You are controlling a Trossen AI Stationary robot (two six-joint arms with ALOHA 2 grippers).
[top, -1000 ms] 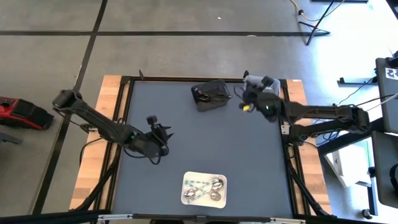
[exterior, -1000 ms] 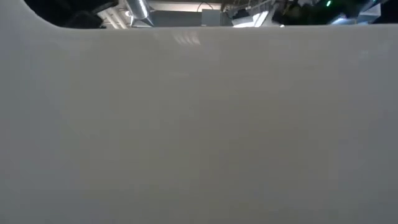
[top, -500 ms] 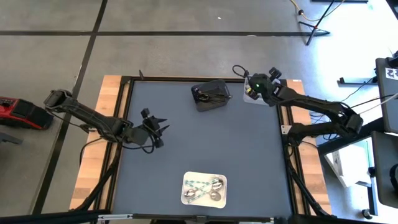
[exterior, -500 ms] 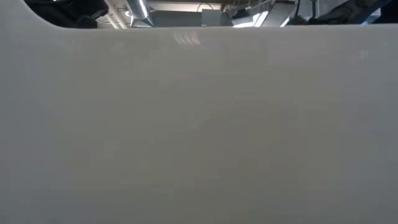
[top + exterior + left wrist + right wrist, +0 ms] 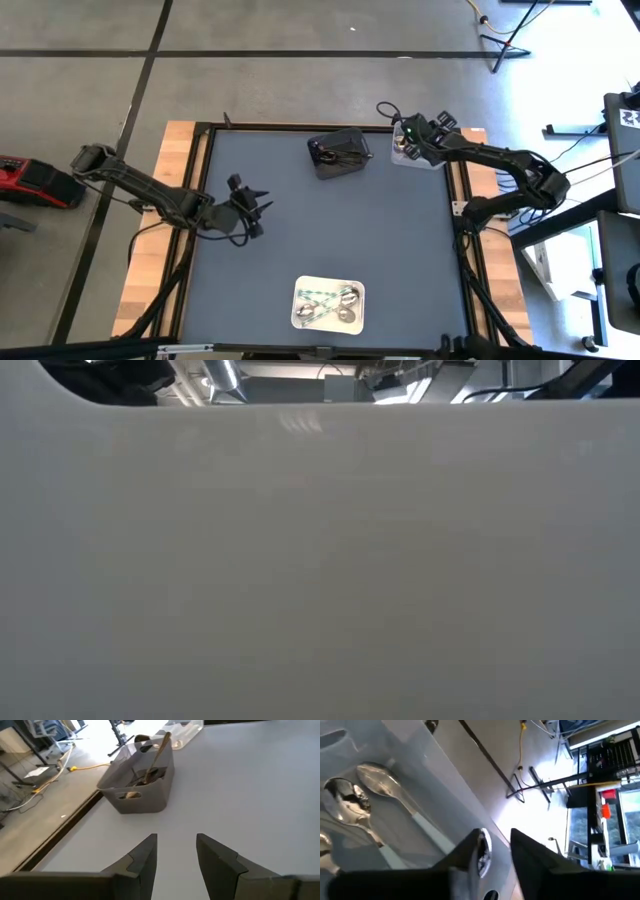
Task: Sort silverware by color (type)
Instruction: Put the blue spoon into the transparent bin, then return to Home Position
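Right gripper (image 5: 404, 143): reaches over the clear bin (image 5: 412, 157) at the table's far right corner, jaws slightly parted around a silver spoon (image 5: 481, 851). Left gripper (image 5: 254, 207): well above the mat's left side, jaws open, empty, pointing toward the dark bin (image 5: 338, 153).

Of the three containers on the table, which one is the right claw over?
The clear bin at the table's far right corner: the right claw sits over it. The dark bin stands beside it, and the white tray lies at the near edge.

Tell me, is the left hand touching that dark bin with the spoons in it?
Apart. The left wrist view shows bare table between the left hand and the dark bin; the high view shows it too.
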